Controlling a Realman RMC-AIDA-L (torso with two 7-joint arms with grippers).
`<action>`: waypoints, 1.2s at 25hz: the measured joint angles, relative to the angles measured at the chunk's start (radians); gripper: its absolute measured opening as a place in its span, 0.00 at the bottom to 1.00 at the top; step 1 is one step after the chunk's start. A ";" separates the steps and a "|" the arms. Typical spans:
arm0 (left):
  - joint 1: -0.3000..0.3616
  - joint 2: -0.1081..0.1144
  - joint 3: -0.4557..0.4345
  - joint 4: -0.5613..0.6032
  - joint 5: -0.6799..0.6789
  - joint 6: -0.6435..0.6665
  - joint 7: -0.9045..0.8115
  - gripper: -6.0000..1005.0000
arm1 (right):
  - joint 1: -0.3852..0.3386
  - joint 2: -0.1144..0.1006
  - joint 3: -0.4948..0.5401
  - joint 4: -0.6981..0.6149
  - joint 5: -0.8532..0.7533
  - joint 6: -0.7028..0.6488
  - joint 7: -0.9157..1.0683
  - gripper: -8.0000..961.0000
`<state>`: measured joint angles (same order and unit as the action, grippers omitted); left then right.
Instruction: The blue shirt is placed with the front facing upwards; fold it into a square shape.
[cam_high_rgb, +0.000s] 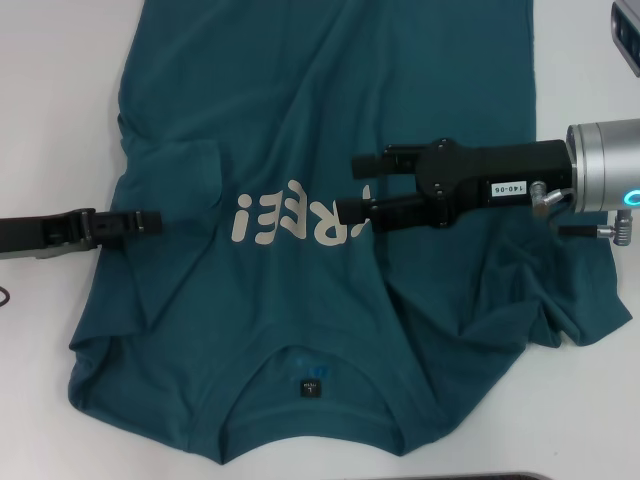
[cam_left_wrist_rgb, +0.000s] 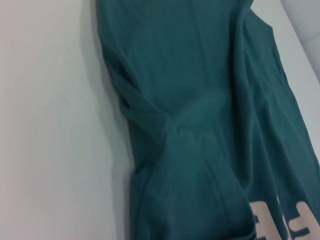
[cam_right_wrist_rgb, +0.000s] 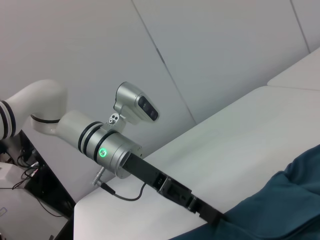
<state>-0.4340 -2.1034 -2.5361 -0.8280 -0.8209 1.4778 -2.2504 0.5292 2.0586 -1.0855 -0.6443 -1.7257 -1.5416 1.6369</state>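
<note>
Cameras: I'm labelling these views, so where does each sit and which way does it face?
Head: above, looking down at the shirt; left gripper and right gripper show.
Left wrist: close over the shirt's side; no robot parts.
Right wrist: looks across the table at the left arm.
Shared: shirt, and "FREE" lettering in head and left wrist.
</note>
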 joint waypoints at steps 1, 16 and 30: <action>-0.001 0.000 0.004 0.002 0.000 0.002 0.000 0.85 | 0.000 0.000 0.001 0.000 0.000 0.000 0.000 0.92; -0.021 -0.012 0.036 0.003 0.007 -0.039 0.009 0.85 | 0.003 0.000 0.009 0.000 0.000 0.002 0.000 0.92; -0.007 -0.014 0.055 -0.005 0.009 -0.001 0.005 0.85 | 0.002 0.000 0.009 0.000 0.000 0.002 0.000 0.92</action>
<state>-0.4407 -2.1175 -2.4816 -0.8331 -0.8116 1.4769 -2.2453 0.5312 2.0586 -1.0769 -0.6442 -1.7257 -1.5401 1.6368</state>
